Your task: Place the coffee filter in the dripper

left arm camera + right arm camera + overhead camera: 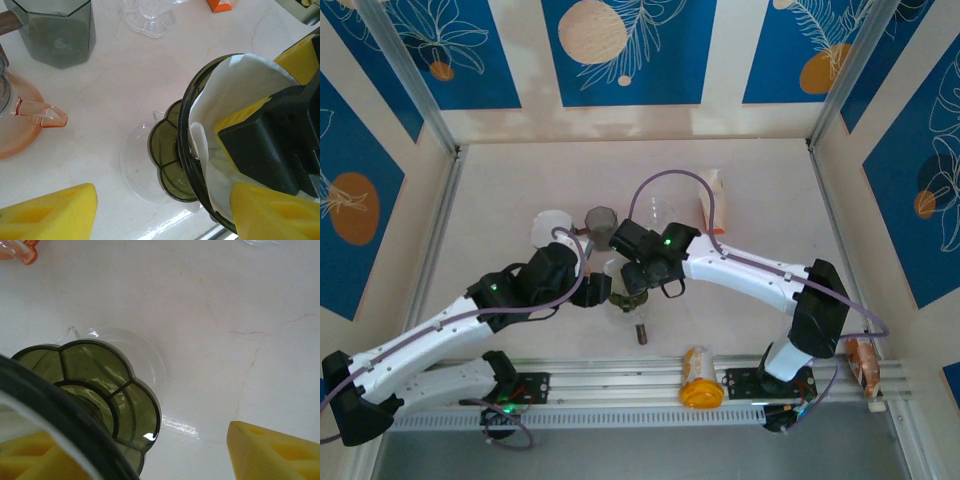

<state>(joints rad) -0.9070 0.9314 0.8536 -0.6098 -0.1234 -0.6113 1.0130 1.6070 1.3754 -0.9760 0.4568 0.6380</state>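
Right gripper (145,452) finger partly covers filter (235,85) inside dripper (186,107).

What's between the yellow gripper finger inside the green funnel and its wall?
A white paper filter lining the dripper; the left wrist view shows it.

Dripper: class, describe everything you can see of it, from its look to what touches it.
The dripper is dark green and see-through, plastic by its look: a cone with a dark round rim and a scalloped, petal-shaped base. It is roughly upright above the pale table, base toward a clear glass vessel. A white paper filter lines its inside, and a yellow pad of the right gripper presses into that filter.
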